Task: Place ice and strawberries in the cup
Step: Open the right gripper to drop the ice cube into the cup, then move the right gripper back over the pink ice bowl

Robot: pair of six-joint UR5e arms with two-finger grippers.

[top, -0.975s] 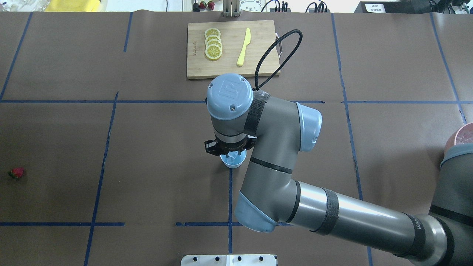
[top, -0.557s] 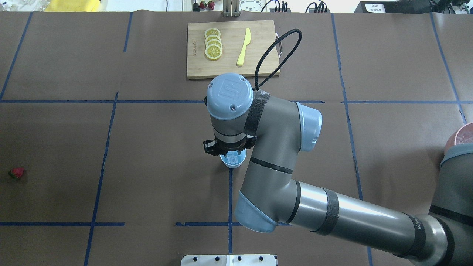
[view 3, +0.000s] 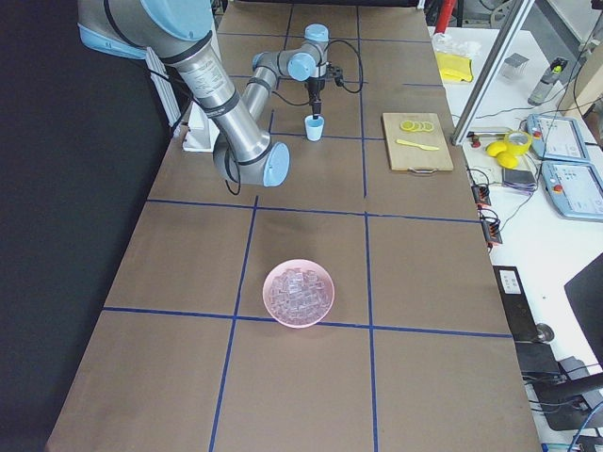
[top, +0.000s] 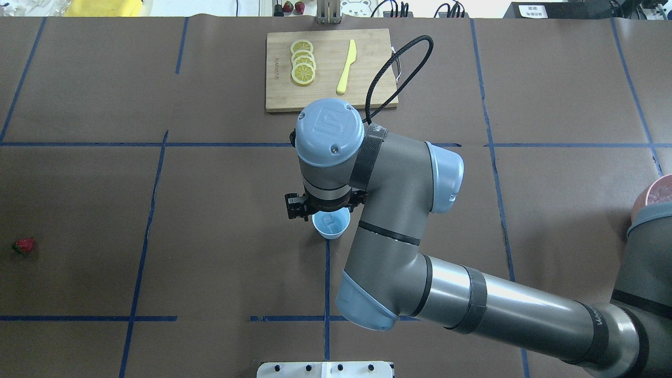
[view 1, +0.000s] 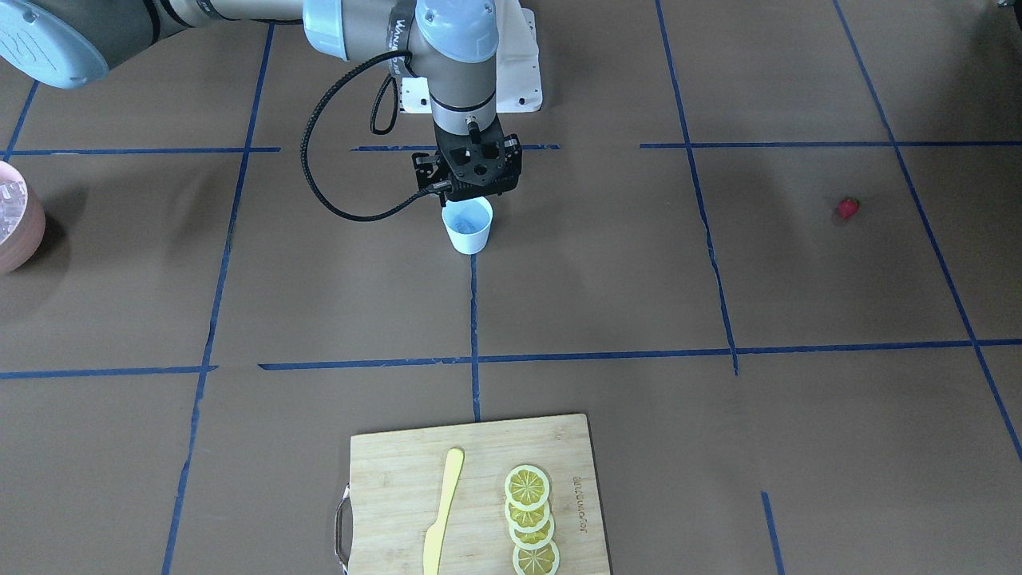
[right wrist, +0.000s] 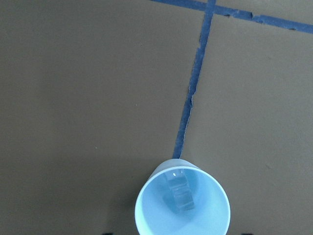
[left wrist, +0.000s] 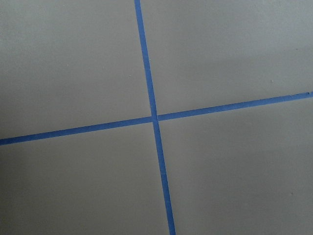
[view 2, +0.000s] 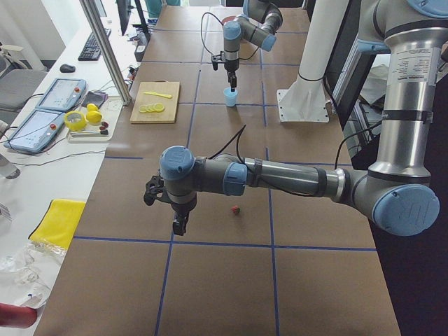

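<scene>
Brown paper covers the table (top: 226,273). Far out on the robot's left the strawberry (view 2: 236,209) lies alone, near the left gripper (view 2: 180,225) and on the robot's side of it. That gripper hangs above the paper, and whether its jaws are parted cannot be told. Toward the middle, the cup (view 1: 469,226) stands upright directly beneath the right gripper (view 1: 470,192), with one ice cube (right wrist: 181,192) resting on its bottom. The right gripper holds nothing, and its jaws, only just showing at the wrist view's lower edge, look spread apart. Well off to its right sits the pink bowl (view 3: 268,285), heaped with more ice (view 3: 300,292). The ice drop looks finished, so the arm would do best to rise straight up, since a sideways brush could tip so light a cup. The strawberry then calls for a gentle, centred pinch.
</scene>
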